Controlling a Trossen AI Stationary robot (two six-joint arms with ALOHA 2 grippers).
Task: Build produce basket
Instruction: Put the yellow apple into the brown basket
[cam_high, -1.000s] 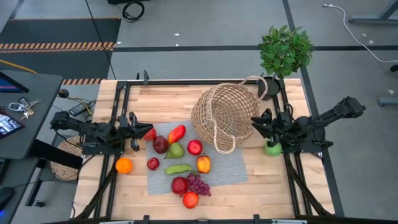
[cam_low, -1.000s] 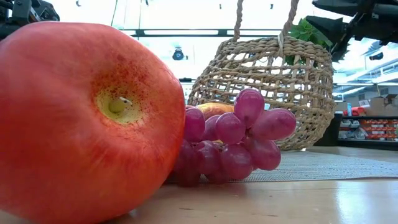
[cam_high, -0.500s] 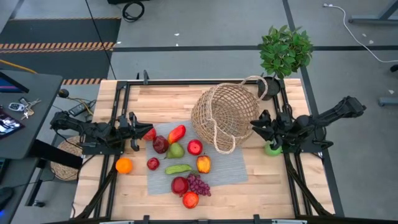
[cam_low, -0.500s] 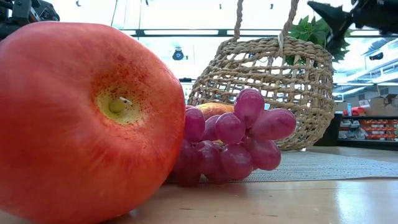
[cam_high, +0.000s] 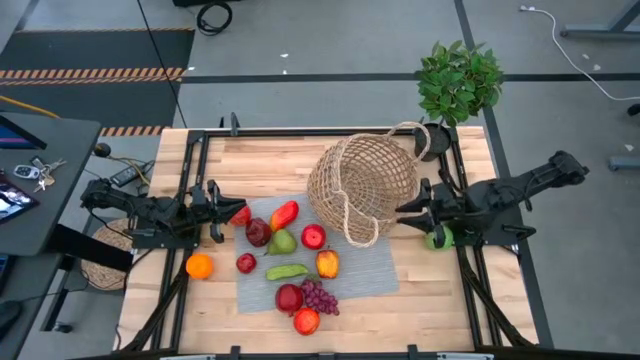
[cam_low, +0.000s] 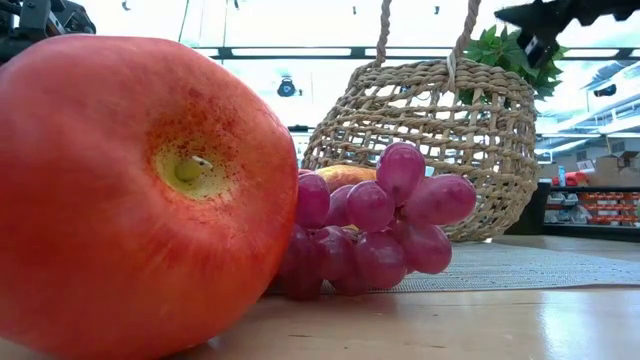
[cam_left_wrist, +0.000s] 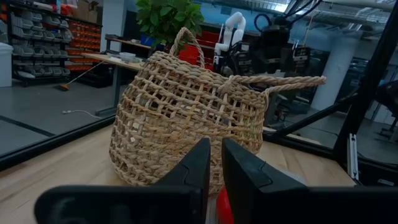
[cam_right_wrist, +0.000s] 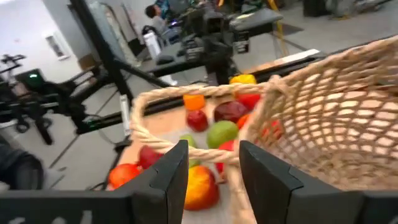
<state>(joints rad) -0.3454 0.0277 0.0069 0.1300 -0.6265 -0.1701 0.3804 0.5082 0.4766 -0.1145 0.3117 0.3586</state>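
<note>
The wicker basket (cam_high: 362, 188) stands upright at the far middle of the table, its lower edge on the grey mat (cam_high: 372, 268). The produce (cam_high: 290, 255) is spread over the mat, with grapes (cam_low: 380, 225) and a big red apple (cam_low: 140, 190) nearest the front. An orange (cam_high: 199, 266) lies off the mat at the left, and a green fruit (cam_high: 437, 238) lies under my right arm. My right gripper (cam_high: 403, 210) hangs part open and empty beside the basket's right side, raised above the table (cam_right_wrist: 211, 168). My left gripper (cam_high: 218, 215) waits shut at the mat's left edge.
A potted plant (cam_high: 458, 80) stands at the far right corner behind the basket. Black frame rails (cam_high: 190, 180) run along the table's left and right sides. Bare wood (cam_high: 440, 300) lies at the near right. A flat woven mat (cam_high: 100, 262) sits off the left edge.
My right gripper has tipped up from slanting down to nearly level, edging toward the basket. The basket and the produce have stayed where they were.
</note>
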